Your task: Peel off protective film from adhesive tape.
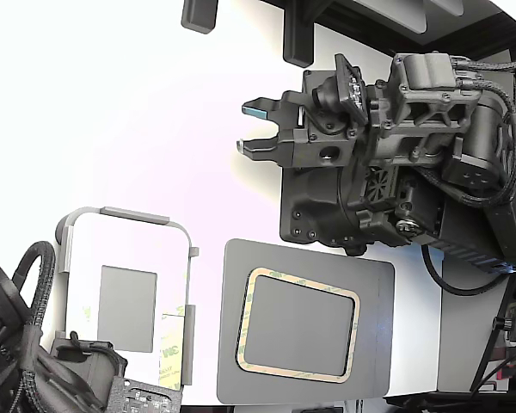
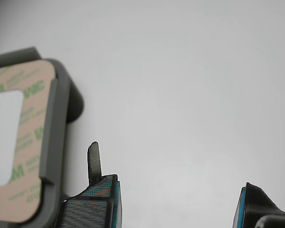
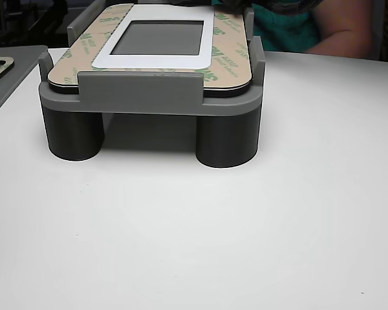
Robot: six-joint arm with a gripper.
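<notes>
White tabletop (image 3: 246, 245) fills the foreground of the other view, bare and evenly lit. Just behind that open stretch stands a grey moulded fixture on round legs (image 3: 149, 103), carrying a flat panel with a white frame around a dark grey window (image 3: 156, 37). Pale cream protective film printed with green logo marks (image 3: 227, 40) lies flat along the panel's borders, held inside the fixture's raised lips. Behind the fixture a person's bare forearm (image 3: 346, 39) rests at the far edge of the tabletop.

From the wrist view, the dark gripper with teal-edged pads (image 2: 178, 202) shows its jaws set wide apart with nothing between them, only white tabletop. A thin dark blade-like tip (image 2: 94, 161) rises from one pad, near the fixture's grey wall but apart from it; the film's cream surface and green marks show beyond that wall.

Seen from the exterior view, the fixture sits low at the exterior view's left, with a strip of film visible along its side edge (image 1: 174, 340). Beside it lies a flat grey plate bearing a tan rounded-rectangle outline (image 1: 305, 318). Well apart from the fixture, the black arm's gripper (image 1: 258, 127) hangs over bare tabletop, jaws spread and empty.
</notes>
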